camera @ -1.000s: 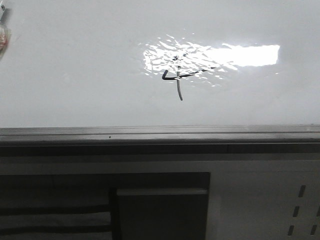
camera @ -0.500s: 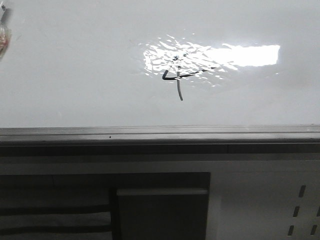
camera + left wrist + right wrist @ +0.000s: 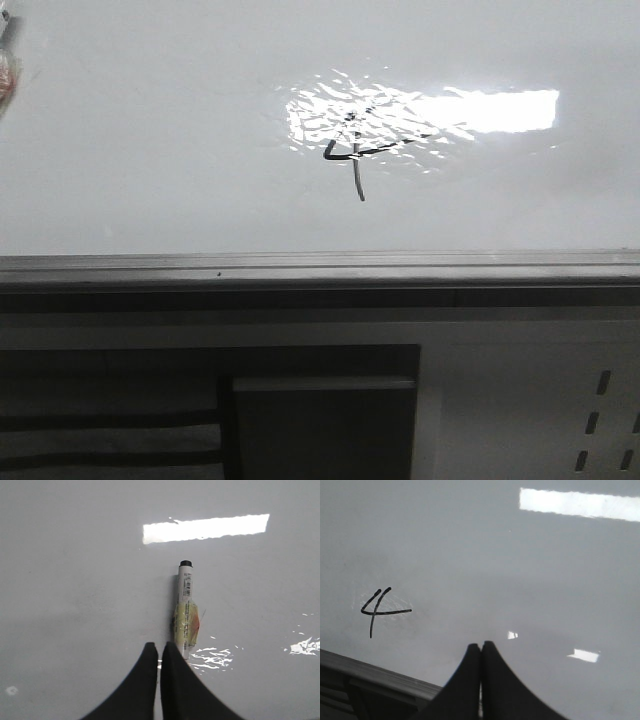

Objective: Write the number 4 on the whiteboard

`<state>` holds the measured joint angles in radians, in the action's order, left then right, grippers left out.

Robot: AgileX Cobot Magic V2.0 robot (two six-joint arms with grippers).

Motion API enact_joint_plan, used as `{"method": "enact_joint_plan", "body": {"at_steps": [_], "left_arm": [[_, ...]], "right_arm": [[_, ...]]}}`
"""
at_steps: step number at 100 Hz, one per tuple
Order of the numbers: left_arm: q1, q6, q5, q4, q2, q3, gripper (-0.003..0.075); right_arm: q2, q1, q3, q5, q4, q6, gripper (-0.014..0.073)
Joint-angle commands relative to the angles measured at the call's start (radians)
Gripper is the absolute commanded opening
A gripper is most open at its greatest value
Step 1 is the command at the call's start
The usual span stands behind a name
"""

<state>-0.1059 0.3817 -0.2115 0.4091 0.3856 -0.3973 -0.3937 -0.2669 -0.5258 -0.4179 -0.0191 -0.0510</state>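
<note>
Number 4 (image 3: 377,611) is drawn on whiteboard (image 3: 150,150), at 10 o'clock from right claw (image 3: 480,647). Both claws are closed, empty; marker (image 3: 185,611) lies released beside left claw (image 3: 159,647). Arms are best withdrawn clear of wet ink.

Whiteboard (image 3: 150,130): glossy white-grey, bright white glare patch. Number 4 (image 3: 380,611): thin black strokes. Marker (image 3: 185,610), just beyond the black fingertips (image 3: 150,652): white barrel, black cap, yellow-orange band.
</note>
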Motion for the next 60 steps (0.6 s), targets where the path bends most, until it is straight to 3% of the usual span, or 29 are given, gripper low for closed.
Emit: {"method": "enact_joint_plan", "body": {"at_steps": [1,29,60], "left_arm": [[0.002,-0.010,0.082,0.018,0.004,-0.027,-0.0020],[0.002,-0.010,0.082,0.018,0.004,-0.025,-0.0020],[0.040,-0.010,0.083,0.018,-0.225,0.100,-0.0020]], "right_arm": [[-0.006,0.006,-0.027,0.083,-0.014,-0.001,-0.0071],[-0.006,0.006,-0.027,0.083,-0.014,-0.001,-0.0071],[-0.006,0.006,-0.027,0.083,-0.014,-0.001,-0.0071]]}}
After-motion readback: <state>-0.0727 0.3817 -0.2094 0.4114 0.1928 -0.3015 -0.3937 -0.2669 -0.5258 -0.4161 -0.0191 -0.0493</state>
